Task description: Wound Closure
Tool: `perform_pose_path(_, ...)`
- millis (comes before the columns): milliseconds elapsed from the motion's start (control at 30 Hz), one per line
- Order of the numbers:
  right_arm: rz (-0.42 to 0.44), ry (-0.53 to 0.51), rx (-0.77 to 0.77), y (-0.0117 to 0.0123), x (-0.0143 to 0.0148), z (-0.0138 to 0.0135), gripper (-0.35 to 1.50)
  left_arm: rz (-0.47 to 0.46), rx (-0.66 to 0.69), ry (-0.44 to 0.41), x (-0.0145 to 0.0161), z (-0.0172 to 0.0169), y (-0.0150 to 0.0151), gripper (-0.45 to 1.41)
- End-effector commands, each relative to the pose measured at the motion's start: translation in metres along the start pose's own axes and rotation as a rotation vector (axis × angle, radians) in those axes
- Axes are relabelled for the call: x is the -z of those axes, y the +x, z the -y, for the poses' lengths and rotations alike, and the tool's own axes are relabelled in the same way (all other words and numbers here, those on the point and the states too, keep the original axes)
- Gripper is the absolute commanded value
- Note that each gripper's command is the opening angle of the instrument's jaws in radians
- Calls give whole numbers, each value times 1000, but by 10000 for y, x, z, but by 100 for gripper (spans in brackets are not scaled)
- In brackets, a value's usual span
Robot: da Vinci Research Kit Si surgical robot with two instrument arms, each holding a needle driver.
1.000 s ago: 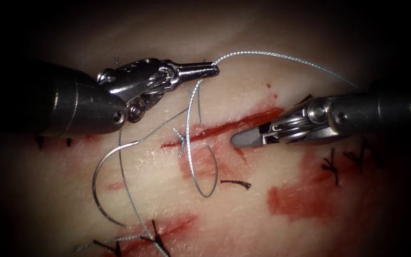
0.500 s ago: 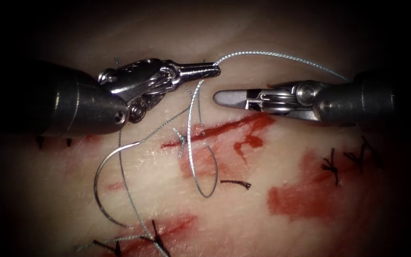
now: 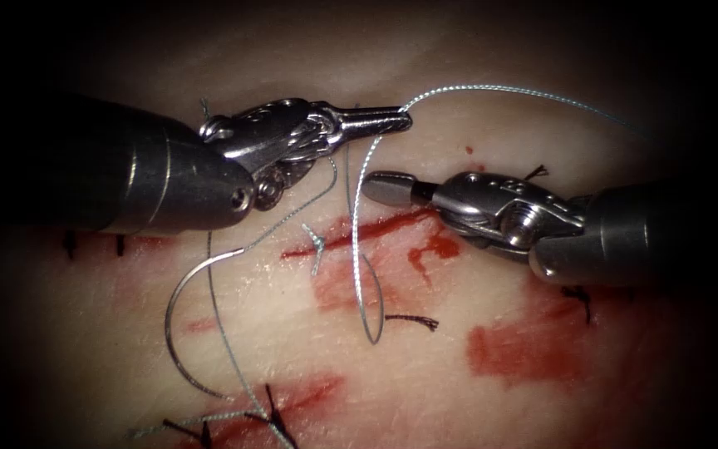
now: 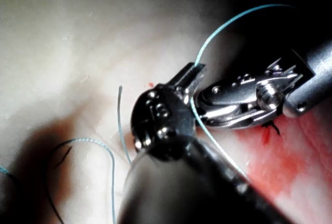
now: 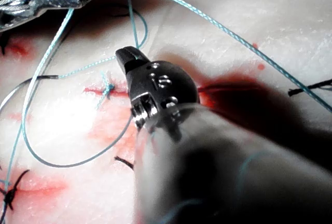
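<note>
My left tool point(image 3: 392, 121) is shut on the pale thread point(image 3: 492, 89) just above the cut point(image 3: 380, 223). From its jaws a narrow loop of thread point(image 3: 357, 249) hangs down across the cut, near a small knot point(image 3: 316, 241). My right tool point(image 3: 378, 188) lies shut and holds nothing, its tip just right of the loop. The curved needle point(image 3: 168, 320) lies free on the tissue point(image 3: 459, 399), left of the cut, not in it. The left wrist view has the left tool point(image 4: 191, 74) on the thread with the right tool point(image 4: 244, 99) beside it. The right tool's tip point(image 5: 127, 56) sits near the knot point(image 5: 106, 90).
Red fluid point(image 3: 517, 349) stains the tissue right of and below the cut. Black knotted stitches point(image 3: 272, 411) sit at the lower edge, and a short black thread end point(image 3: 413, 318) lies by the loop's bottom. The thread's long arc runs off toward the right tool's shaft.
The right tool has risen from the cut's right end and moved left to the thread loop. The left tool has shifted slightly right, and the loop has narrowed.
</note>
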Motion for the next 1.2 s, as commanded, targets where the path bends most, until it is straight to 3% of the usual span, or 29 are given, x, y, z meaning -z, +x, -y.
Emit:
perform_pose_path(33,-2,68,-9,-5,-12,8,-35,-6,-3,-9,-5,6,-5,-45)
perform_pose_path(267,-93,444,-14,-10,-14,33,-35,-29,-23,-42,-6,30,-14,-45)
perform_pose_path(567,-199,591,-93,-18,-18,45,-35,-57,-69,-6,1,64,-34,-45)
perform_pose_path(733,-272,539,-164,-14,-22,45,-35,-4,-97,89,5,76,-52,-45)
perform_pose_path(800,-346,544,-190,-11,-26,44,-35,27,-109,199,7,75,-61,-45)
perform_pose_path(933,-420,443,-215,-5,-29,45,-35,54,-115,252,10,73,-66,-45)
perform_pose_path(1067,-484,223,-241,4,-29,47,-35,56,-172,264,13,65,-68,-45)
perform_pose_path(1133,-487,27,-245,12,-27,46,-35,77,-235,284,14,57,-72,-45)
perform_pose_path(1200,-517,-61,-258,20,-24,41,-35,95,-288,300,15,53,-73,-45)
